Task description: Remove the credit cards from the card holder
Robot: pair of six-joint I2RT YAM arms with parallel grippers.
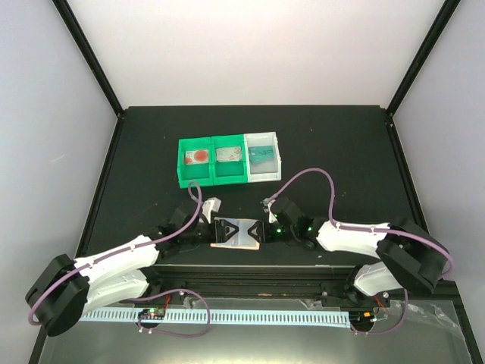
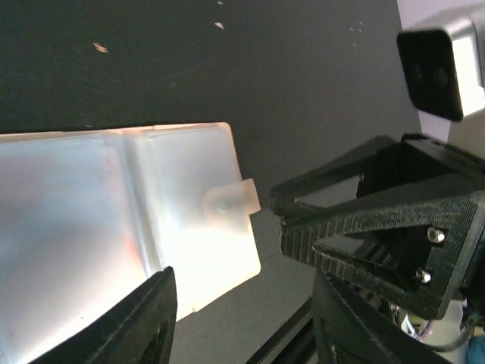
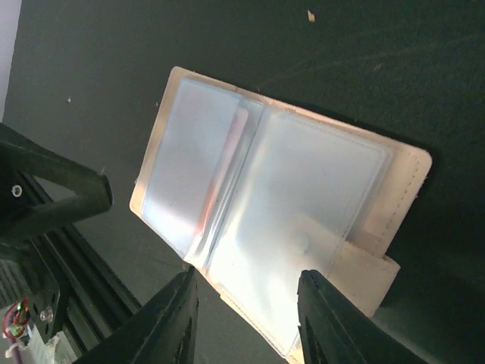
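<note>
While open on the table (image 1: 341, 144), card holder (image 1: 235, 233); bin tray (image 1: 214, 180) beyond.

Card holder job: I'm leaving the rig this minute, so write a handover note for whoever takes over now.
The left gripper is open, one finger over an edge of the card holder.
The right gripper is open, straddling the holder's edge.
The holder lies open between them; its clear sleeves show nothing teal, only a reddish streak I cannot identify.
Done: one teal card lies in the tray's white compartment; each green compartment holds one item.
Left: check the sleeves for remaining cards.
</note>
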